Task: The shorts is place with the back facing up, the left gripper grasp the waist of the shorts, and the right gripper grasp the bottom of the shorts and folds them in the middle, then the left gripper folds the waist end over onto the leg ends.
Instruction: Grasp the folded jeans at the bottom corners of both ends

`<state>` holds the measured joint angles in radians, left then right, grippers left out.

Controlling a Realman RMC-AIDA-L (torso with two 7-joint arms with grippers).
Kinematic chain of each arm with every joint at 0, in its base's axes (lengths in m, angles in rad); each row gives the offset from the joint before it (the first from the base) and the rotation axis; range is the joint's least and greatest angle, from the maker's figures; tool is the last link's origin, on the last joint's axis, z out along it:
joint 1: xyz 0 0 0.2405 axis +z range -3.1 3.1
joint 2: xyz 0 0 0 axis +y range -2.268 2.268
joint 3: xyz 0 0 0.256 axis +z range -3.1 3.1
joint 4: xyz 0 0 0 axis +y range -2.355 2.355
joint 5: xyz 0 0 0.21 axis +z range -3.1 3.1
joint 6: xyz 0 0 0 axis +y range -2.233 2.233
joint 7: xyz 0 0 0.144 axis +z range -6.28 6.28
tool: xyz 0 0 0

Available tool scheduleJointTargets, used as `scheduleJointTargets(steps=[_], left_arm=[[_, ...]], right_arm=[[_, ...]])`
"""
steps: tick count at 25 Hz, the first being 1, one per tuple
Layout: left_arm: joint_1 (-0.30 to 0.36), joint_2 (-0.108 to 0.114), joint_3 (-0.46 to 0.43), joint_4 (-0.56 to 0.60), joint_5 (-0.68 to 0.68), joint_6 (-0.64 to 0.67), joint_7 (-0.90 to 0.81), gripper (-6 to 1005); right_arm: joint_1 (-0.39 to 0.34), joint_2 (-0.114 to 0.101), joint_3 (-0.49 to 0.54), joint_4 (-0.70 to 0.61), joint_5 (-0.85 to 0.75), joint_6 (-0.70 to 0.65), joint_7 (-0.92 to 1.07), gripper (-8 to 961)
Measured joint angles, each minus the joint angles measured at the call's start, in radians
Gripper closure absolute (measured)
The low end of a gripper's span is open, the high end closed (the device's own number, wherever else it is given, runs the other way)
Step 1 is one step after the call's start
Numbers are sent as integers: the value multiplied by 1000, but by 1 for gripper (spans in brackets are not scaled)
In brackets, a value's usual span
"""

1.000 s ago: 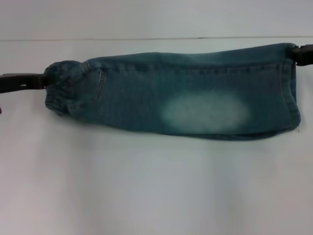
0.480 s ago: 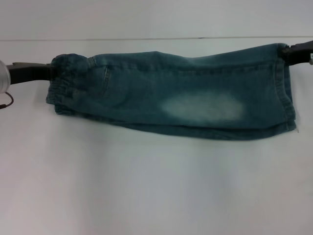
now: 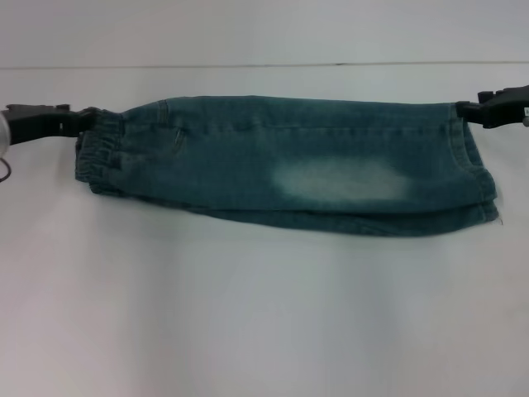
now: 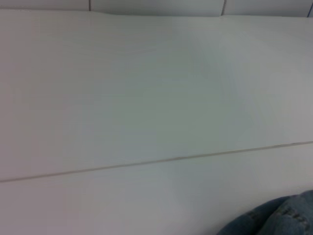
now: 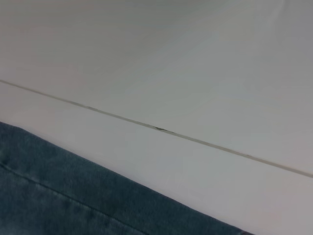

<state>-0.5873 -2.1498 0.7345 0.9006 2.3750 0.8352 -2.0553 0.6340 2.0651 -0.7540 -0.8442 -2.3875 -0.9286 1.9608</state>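
Blue denim shorts (image 3: 281, 161), folded in half lengthwise, lie stretched across the white table in the head view. The elastic waist (image 3: 99, 153) is at the left and the leg ends (image 3: 481, 178) are at the right. My left gripper (image 3: 78, 121) is letting go of the waist's far corner. At the opposite end, my right gripper (image 3: 463, 109) is letting go of the far corner of the leg ends. A faded pale patch (image 3: 343, 178) marks the upper layer. A bit of denim (image 4: 279, 218) shows in the left wrist view, and more denim (image 5: 73, 196) in the right wrist view.
The white table (image 3: 264, 314) stretches wide in front of the shorts. A thin seam line (image 3: 248, 65) runs across the table behind them, just beyond the shorts' far edge.
Both grippers have pulled the shorts taut: the far edge is now straight. The left gripper moved away from me, the right one came nearer and slightly inward.
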Motion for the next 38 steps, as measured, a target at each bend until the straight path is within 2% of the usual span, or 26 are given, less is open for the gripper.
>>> scheduleJointTargets(steps=[3, 5, 7, 9, 10, 13, 16, 19, 23, 28, 34, 38], left_arm=[[31, 0, -9, 38, -42, 15, 53, 571], [70, -2, -19, 75, -135, 63, 129, 478], [116, 3, -39, 101, -250, 149, 217, 385], [150, 8, -87, 105, -336, 254, 314, 342], [167, 10, -140, 97, -377, 331, 383, 321], [198, 15, -266, 57, -425, 502, 526, 257], [226, 20, -344, 10, -434, 624, 637, 194], [252, 21, -370, -26, -430, 680, 722, 136], [273, 15, -369, -43, -404, 671, 783, 74], [258, 14, -356, -95, -356, 610, 842, 59], [226, 13, -282, -178, -352, 403, 916, 60], [191, 16, -267, -243, -352, 296, 968, 60]], right_arm=[[-29, 14, 1, -56, 8, -19, -10, 616], [-57, 21, 1, -102, 38, -55, -31, 578], [-91, 23, 4, -138, 102, -124, -66, 494], [-128, 19, 11, -165, 187, -207, -113, 411], [-149, 15, 14, -175, 241, -259, -144, 369], [-202, 11, 17, -185, 349, -382, -230, 235], [-243, 17, 17, -176, 396, -490, -327, 96], [-263, 22, 18, -135, 419, -599, -423, 51], [-276, 23, 26, -32, 456, -699, -568, 6], [-284, 24, 26, 47, 454, -714, -651, 6], [-290, 25, 28, 81, 458, -713, -664, 7], [-290, 26, 28, 87, 461, -719, -658, 6]])
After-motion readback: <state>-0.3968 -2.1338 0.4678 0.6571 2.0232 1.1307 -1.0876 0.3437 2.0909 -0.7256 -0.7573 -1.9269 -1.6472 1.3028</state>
